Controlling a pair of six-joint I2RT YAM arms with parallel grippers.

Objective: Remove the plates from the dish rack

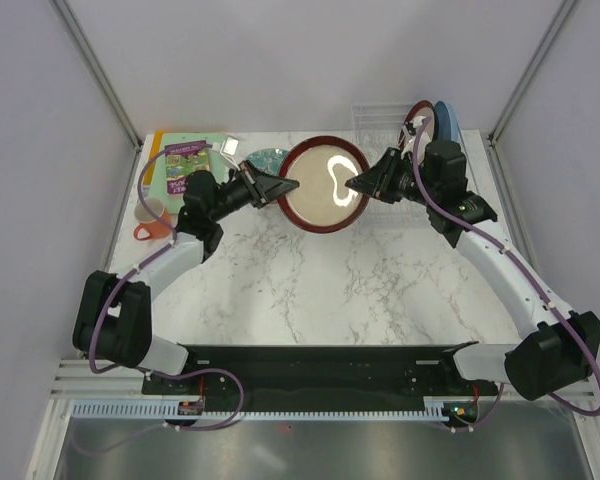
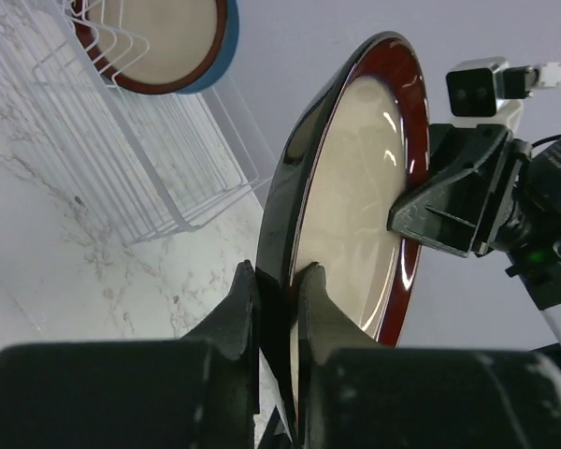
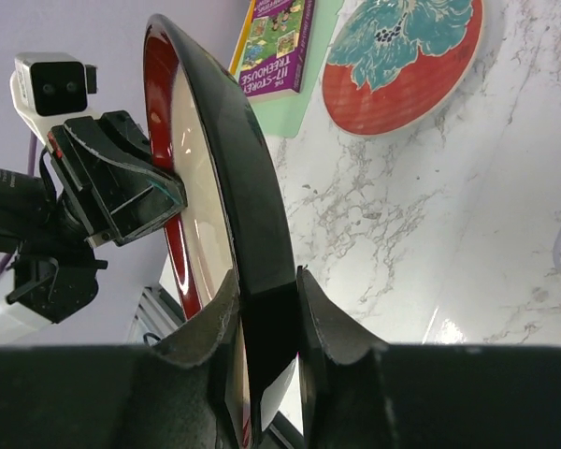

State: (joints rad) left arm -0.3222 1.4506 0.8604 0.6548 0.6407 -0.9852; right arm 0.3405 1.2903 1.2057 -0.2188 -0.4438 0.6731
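- Clamping the left rim of the dark red-rimmed plate [image 1: 325,185], the left claw [image 1: 280,186] has one finger pressed to each face of the edge.
- On the opposite rim of the same plate, the right claw [image 1: 358,183] is easing open.
- The plate hangs between the two claws above the marble bench [image 1: 380,290], with its cream face turned up toward the overhead camera.
- Behind the right claw, at the far right of the bench, stands the clear dish rack [image 1: 380,112]. It holds a second red-rimmed plate [image 2: 159,42] upright, with a light blue plate [image 1: 446,120] just behind it.
- Behind the left claw, a red plate with teal centre [image 1: 263,160] lies flat on the bench.
- Beside that plate is a green and purple book [image 1: 185,165], and an orange mug [image 1: 155,210] sits nearer the left edge.
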